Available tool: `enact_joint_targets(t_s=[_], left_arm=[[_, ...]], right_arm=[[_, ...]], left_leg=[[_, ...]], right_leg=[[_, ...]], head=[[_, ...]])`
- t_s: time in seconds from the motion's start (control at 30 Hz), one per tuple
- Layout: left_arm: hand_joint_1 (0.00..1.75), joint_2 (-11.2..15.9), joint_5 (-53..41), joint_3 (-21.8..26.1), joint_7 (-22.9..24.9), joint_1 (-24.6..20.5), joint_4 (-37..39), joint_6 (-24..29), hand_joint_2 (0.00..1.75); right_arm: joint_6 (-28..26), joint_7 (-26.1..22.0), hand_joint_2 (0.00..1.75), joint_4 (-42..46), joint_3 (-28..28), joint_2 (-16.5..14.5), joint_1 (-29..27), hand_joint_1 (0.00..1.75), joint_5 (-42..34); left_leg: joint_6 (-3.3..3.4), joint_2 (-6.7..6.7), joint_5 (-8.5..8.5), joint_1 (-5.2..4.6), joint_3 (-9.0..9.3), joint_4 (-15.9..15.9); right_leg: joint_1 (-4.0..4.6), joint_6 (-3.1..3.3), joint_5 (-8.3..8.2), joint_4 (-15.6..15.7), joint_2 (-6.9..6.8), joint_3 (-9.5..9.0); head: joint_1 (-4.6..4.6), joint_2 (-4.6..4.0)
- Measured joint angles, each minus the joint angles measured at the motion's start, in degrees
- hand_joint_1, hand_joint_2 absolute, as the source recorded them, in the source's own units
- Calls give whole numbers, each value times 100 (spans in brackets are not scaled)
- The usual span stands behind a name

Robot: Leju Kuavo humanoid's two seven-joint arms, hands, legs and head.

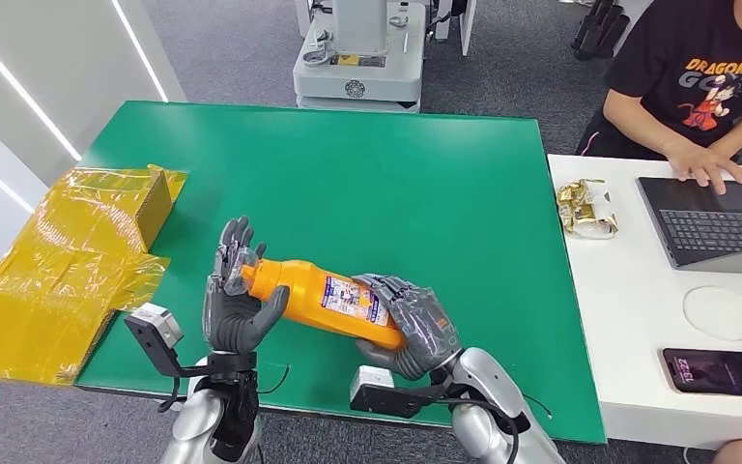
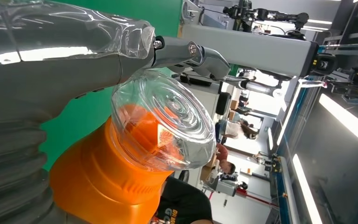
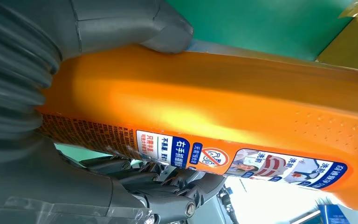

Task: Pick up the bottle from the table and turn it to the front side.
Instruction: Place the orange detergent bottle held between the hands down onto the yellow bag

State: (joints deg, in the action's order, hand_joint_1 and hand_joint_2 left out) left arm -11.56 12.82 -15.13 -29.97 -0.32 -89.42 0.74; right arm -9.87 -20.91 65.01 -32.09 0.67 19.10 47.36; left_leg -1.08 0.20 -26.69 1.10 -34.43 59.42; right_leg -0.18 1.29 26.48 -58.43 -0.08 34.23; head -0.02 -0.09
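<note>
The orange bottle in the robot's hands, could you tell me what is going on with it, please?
The robot holds the orange bottle lying sideways above the green table. Its right hand grips the base end, and its left hand is at the cap end, fingers spread around it. The printed label faces up toward the head camera. A person sits at the white desk beside it, typing on a laptop.

head: high, looking forward and down over green bench (image 1: 396, 174) | left wrist: close at bottle (image 2: 121, 172) cap end | right wrist: close along its label | shared: bottle
</note>
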Motion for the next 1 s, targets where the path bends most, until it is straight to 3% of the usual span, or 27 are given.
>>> enact_joint_targets(t_s=[0.37,0.8,0.83,0.97,1.0], left_arm=[[0,-1,-19,-16,15,-18,63,-38,175],[0,0,-51,-27,10,-146,209,-79,175],[6,-1,-51,-28,10,-150,217,-83,175],[162,-18,-56,-63,16,-149,261,-146,175],[171,-26,-58,-68,16,-149,267,-157,175]], right_arm=[[-208,-104,175,-137,-60,-11,47,175,45],[-203,-130,175,-642,-133,-299,151,175,288],[-199,-133,175,-669,-134,-314,156,175,297],[-179,-125,175,-798,-164,-422,192,175,318],[-184,-114,175,-829,-167,-449,201,175,321]], left_leg=[[0,0,0,0,-1,-1],[0,0,0,0,-2,-1],[0,0,0,0,-2,-1],[0,1,0,0,-1,0],[0,1,0,0,-1,0]], right_leg=[[0,0,0,0,0,0],[0,0,0,0,0,0],[0,0,0,0,0,0],[0,0,0,0,1,2],[0,0,0,0,0,2]], head=[[-1,0],[0,0],[1,0],[1,0],[1,0]])
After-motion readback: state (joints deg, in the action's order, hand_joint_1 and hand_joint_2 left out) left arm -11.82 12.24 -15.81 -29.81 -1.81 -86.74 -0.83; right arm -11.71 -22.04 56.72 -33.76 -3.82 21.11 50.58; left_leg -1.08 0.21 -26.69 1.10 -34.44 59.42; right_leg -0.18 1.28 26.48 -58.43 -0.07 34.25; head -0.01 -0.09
